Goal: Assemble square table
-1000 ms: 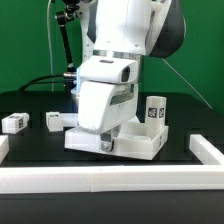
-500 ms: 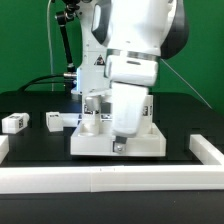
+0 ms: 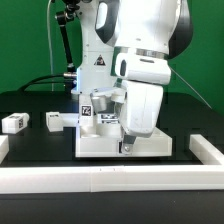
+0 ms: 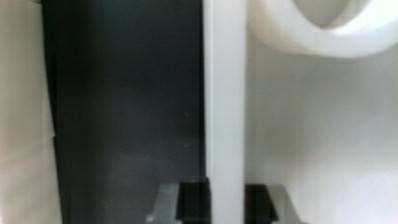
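Note:
The square table's white top (image 3: 100, 140) lies flat on the black table. My gripper (image 3: 127, 147) is shut on its raised rim near the middle of the front side. In the wrist view the rim (image 4: 224, 110) runs as a white strip between my dark fingers (image 4: 192, 202), with a round socket (image 4: 329, 30) on the slab beyond. One tagged leg (image 3: 87, 108) stands upright at the slab's far corner on the exterior view's left. Two loose legs (image 3: 12, 122) (image 3: 52, 120) lie on the table further left.
A white border rail (image 3: 100, 180) runs along the front, with ends at the exterior view's left (image 3: 3, 148) and right (image 3: 208, 150). A black stand (image 3: 65, 50) with cables rises at the back. My arm's body hides much of the slab's right side.
My arm has swung toward the exterior view's right, turning the slab with it. The upright tagged leg on the slab's right side is now hidden behind my hand.

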Robot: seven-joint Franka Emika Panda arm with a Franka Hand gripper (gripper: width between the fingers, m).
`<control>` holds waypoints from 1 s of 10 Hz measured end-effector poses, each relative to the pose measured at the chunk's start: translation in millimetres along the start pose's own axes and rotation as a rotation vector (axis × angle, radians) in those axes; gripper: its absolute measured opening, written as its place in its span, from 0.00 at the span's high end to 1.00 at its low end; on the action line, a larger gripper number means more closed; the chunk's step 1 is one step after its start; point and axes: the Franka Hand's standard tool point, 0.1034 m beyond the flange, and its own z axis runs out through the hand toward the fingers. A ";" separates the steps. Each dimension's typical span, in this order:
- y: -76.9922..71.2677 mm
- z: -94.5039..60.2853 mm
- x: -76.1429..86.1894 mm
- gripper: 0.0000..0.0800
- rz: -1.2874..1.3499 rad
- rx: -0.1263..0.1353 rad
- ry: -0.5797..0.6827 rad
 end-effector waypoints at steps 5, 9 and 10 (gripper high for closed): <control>43.1 -0.9 33.7 0.94 0.022 0.019 -0.001; 50.1 -0.2 49.7 0.94 0.102 0.066 -0.012; 49.9 0.4 46.9 0.94 0.101 0.066 -0.015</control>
